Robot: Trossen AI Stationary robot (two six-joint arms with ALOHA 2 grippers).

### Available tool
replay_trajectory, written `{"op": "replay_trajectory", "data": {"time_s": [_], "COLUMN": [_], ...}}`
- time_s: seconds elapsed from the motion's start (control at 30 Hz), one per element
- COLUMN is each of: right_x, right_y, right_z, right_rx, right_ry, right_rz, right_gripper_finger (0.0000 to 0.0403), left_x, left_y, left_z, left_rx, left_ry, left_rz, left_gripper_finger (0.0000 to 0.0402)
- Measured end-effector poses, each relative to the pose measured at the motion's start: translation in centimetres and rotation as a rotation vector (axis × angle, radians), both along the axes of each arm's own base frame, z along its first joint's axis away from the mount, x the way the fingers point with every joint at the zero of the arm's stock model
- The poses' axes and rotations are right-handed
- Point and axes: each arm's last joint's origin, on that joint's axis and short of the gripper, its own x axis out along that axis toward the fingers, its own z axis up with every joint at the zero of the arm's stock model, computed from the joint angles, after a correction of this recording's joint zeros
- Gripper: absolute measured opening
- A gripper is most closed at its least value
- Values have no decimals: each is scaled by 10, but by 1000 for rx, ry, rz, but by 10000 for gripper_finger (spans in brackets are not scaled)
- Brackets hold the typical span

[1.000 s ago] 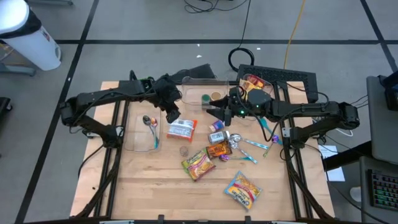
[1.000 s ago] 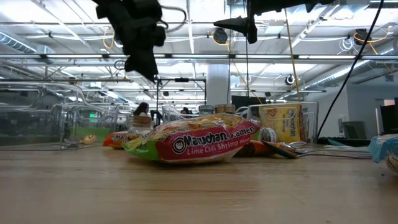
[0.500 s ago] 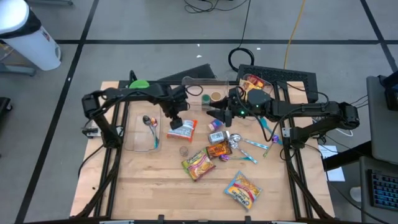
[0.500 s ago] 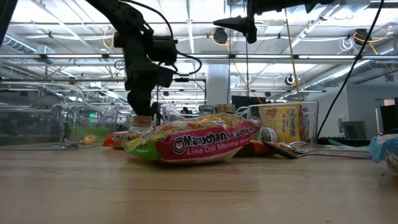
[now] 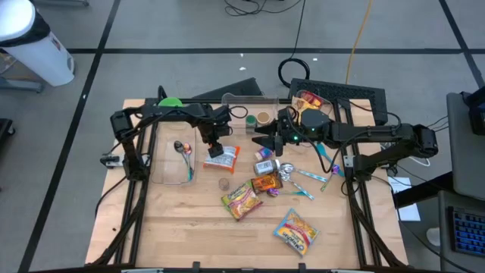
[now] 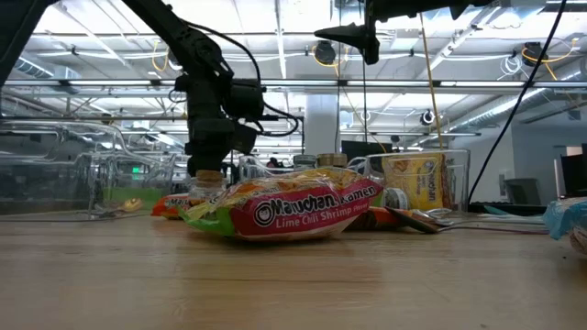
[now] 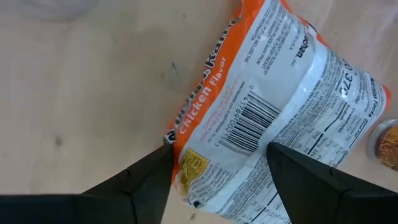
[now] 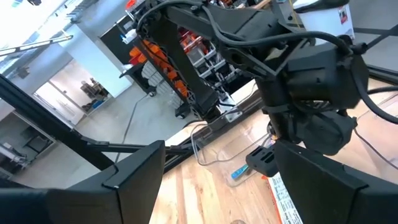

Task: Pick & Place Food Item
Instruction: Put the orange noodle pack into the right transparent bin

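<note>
An orange-and-white chicken ramen packet (image 5: 224,159) (image 7: 273,81) lies flat on the wooden table, left of centre. My left gripper (image 5: 214,146) (image 6: 209,172) points steeply down over the packet's far-left end. It is open, with one finger at the packet's orange edge and the other over its white face (image 7: 217,149). My right gripper (image 5: 260,139) (image 8: 217,186) hovers high and level near the table's middle, open and with nothing between its fingers. My left gripper comes from above with its fingertips (image 7: 163,155) down at the ramen packet's end by the barcode (image 7: 239,134). I cannot tell whether they touch it. The packet lies flat on the table.
A clear tray with a spoon (image 5: 182,149) stands left of the packet. A lime chili shrimp ramen packet (image 5: 241,199), a yellow bag (image 5: 295,231), a small can (image 5: 263,167) and wrapped snacks lie mid-table. A clear bin (image 5: 246,110) and a black crate (image 5: 341,97) stand along the far edge.
My left gripper has come down from high above the table onto the orange ramen packet, shifting a little toward the near edge and tipping to point steeply downward. The packet has not moved. My right gripper has stayed where it was.
</note>
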Motion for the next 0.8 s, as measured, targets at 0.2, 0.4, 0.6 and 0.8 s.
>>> {"op": "replay_trajectory", "data": {"time_s": [0.2, 0.4, 0.6, 0.8], "right_x": [0, 0, 0, 0], "right_y": [0, 0, 0, 0], "right_z": [0, 0, -1, -1], "right_rx": [0, -3, -9, -12], "right_ry": [2, 5, 6, 8], "right_rz": [0, 0, 0, 0], "right_gripper_finger": [293, 293, 293, 293], "left_x": [0, -2, -2, -2], "left_y": [1, 0, 0, 0], "left_z": [-3, -3, -2, -2], "left_rx": [-33, -44, -48, -50], "left_ry": [-2, 17, 16, 18], "left_rz": [4, 4, 23, 37], "left_gripper_finger": [262, 191, 91, 12]}}
